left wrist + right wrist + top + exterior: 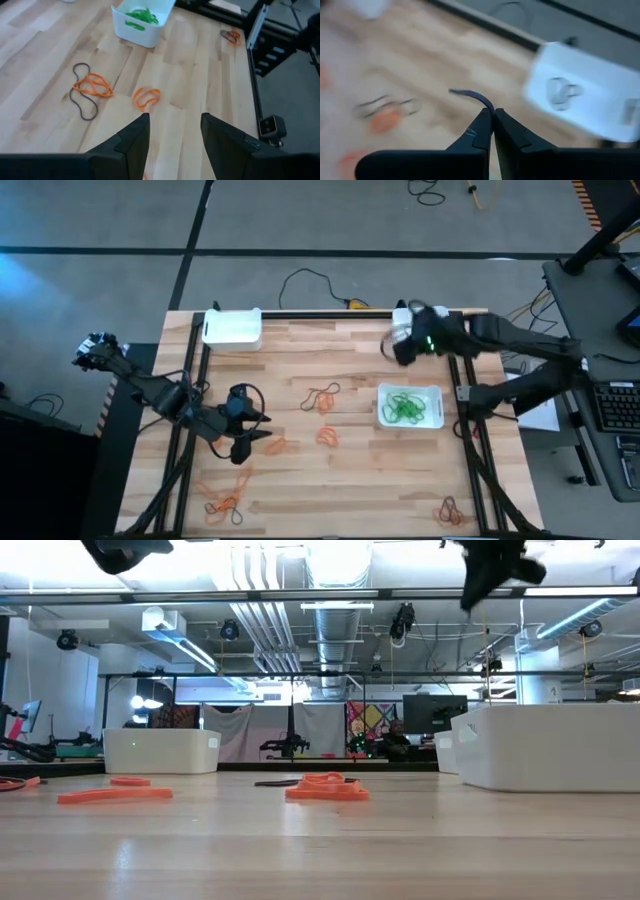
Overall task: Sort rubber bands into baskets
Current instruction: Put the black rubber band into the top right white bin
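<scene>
My right gripper (398,350) hangs above the table's far right part, shut on a dark rubber band (472,95), with a white basket (585,95) beyond it. A second basket (410,406) below it holds green bands (406,408). A third basket (232,327) stands at the far left. My left gripper (262,430) hovers open over the table's left half, touching nothing, with an orange band (146,96) ahead of its fingers. An orange and dark tangle (90,87) lies flat on the wood. My right gripper pinches the dark band between its two fingertips (485,125). The band's free part (470,94) curls out past the tips, clear of the table. The fingers slant downward. Whether one strand or both are caught cannot be told.
More orange and dark bands lie at the near left (225,502), the near right (450,510) and mid-table (322,395). Black rails (470,450) run along both table sides and the far edge. Bare wood lies between the clusters.
</scene>
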